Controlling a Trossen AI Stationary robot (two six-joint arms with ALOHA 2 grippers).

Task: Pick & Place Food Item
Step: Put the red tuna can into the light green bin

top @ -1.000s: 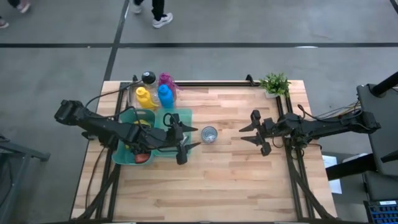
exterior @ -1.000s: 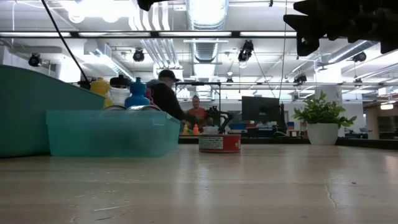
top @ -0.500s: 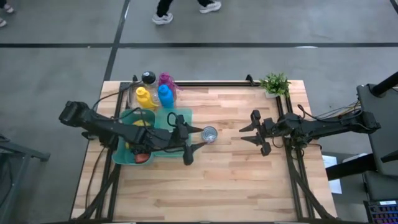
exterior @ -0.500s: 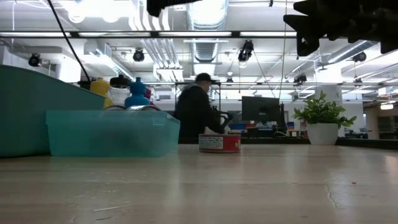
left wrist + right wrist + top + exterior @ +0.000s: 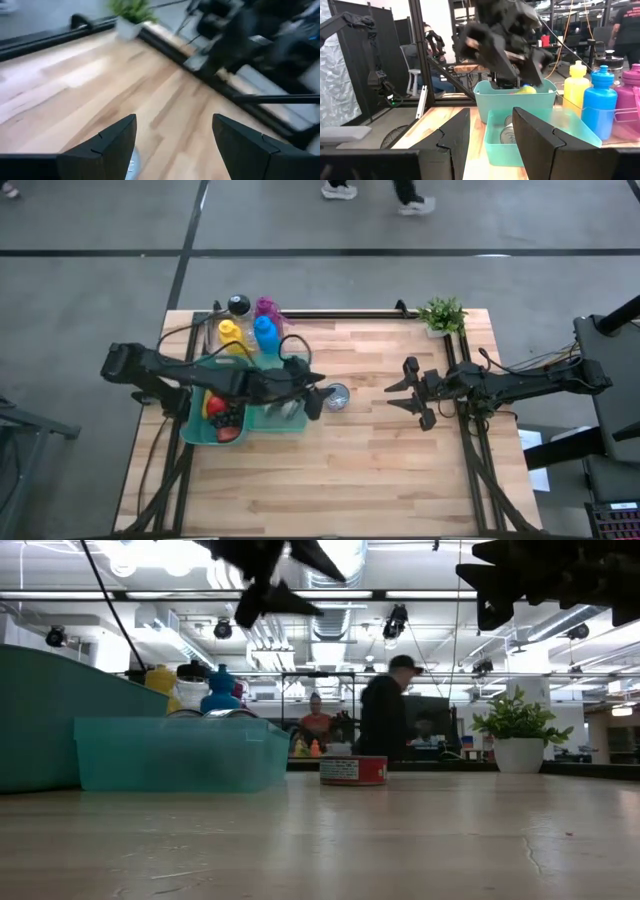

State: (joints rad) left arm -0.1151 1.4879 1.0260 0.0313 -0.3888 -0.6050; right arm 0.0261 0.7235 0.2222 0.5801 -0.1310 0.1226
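A small tin can (image 5: 337,397) with a red label (image 5: 352,771) stands upright on the wooden table. My left gripper (image 5: 318,392) hangs open in the air just left of the can, past the right edge of a small teal tray (image 5: 262,395); in the low view it shows high up (image 5: 282,580). Its own view shows open fingers (image 5: 172,135) with table and the can's edge between them. My right gripper (image 5: 405,392) waits right of the can, raised, pointing level toward the bins, with a narrow gap between its fingers (image 5: 490,135) and nothing in it.
A larger teal bin (image 5: 196,418) left of the tray holds red and dark fruit. Yellow, blue and purple bottles (image 5: 262,330) stand behind the bins, and a potted plant (image 5: 442,315) stands at the far right corner. People walk in the room beyond the table (image 5: 385,720).
My left gripper has gone from over the tray's near right corner toward the table's right and far side, ending beside the can. It has sunk and rolled about its own axis, and its fingers kept the same gap. A person in the background has walked rightward.
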